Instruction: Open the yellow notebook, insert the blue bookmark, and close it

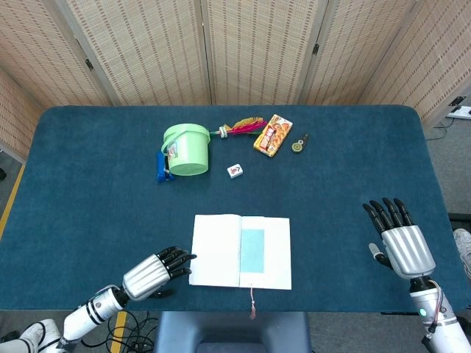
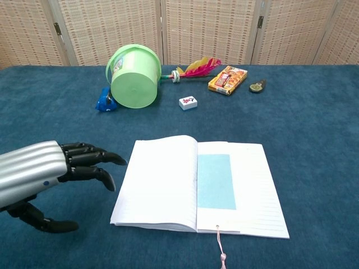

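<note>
The notebook [image 1: 241,251] [image 2: 168,182] lies open and flat near the table's front edge, white pages up. A pale blue bookmark [image 1: 252,249] [image 2: 215,180] rests on its right page, beside the spine. My left hand [image 1: 151,273] [image 2: 42,175] hovers just left of the notebook's left edge, fingers apart and pointing at it, holding nothing. My right hand [image 1: 397,240] is open well to the right of the notebook, fingers spread and pointing away; the chest view does not show it. A pink ribbon [image 2: 221,246] trails from the bookmark's bottom.
At the back stand a green bucket [image 1: 187,149] on its side, a blue item [image 1: 163,168] beside it, a feather toy [image 1: 241,127], an orange snack box [image 1: 273,135], a small white tile [image 1: 235,170] and a small dark item [image 1: 298,144].
</note>
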`<state>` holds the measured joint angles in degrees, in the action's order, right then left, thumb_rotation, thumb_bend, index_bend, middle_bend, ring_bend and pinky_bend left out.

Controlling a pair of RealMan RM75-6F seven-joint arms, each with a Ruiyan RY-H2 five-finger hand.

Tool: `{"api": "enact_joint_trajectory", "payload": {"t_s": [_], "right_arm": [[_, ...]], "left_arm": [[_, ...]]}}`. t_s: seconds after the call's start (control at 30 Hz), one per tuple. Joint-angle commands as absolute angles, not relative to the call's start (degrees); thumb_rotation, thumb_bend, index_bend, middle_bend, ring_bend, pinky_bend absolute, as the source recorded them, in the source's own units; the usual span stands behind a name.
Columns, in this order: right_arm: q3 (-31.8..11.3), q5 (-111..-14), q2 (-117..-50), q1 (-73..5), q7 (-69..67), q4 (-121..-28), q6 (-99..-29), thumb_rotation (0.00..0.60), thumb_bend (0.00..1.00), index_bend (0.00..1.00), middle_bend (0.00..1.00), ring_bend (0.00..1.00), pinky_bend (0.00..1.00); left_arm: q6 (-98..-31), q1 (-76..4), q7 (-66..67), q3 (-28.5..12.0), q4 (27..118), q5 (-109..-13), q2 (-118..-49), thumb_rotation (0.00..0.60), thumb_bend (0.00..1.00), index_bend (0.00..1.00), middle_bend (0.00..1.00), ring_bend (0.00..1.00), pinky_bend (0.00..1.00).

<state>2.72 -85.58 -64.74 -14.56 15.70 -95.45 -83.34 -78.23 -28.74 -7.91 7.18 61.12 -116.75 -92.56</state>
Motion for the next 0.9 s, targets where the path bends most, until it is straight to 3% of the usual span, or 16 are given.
{"api": "enact_joint_trajectory", "payload": {"t_s": [0.03, 0.9], "right_arm": [[2.5, -85.8, -64.7, -14.3, 15.4, -95.4, -83.2, 0.6, 0.24, 0.09, 0.1, 0.0, 0.0], [-0.1, -87.0, -64.8, -11.8, 12.9, -93.7, -82.7, 0.6, 0.24, 0.09, 0.09, 0.0, 0.0]], "left_arm": [[-76.7, -29.5, -7.0, 7.6, 59.4, -115.8, -94.8, 0.6, 0.22, 0.33, 0.16, 0.19, 0.22], [-73.2, -32.3, -5.6, 7.9, 56.6, -109.2, -101.2, 0.6, 0.22, 0.32, 0.16, 0.19, 0.22]]}}
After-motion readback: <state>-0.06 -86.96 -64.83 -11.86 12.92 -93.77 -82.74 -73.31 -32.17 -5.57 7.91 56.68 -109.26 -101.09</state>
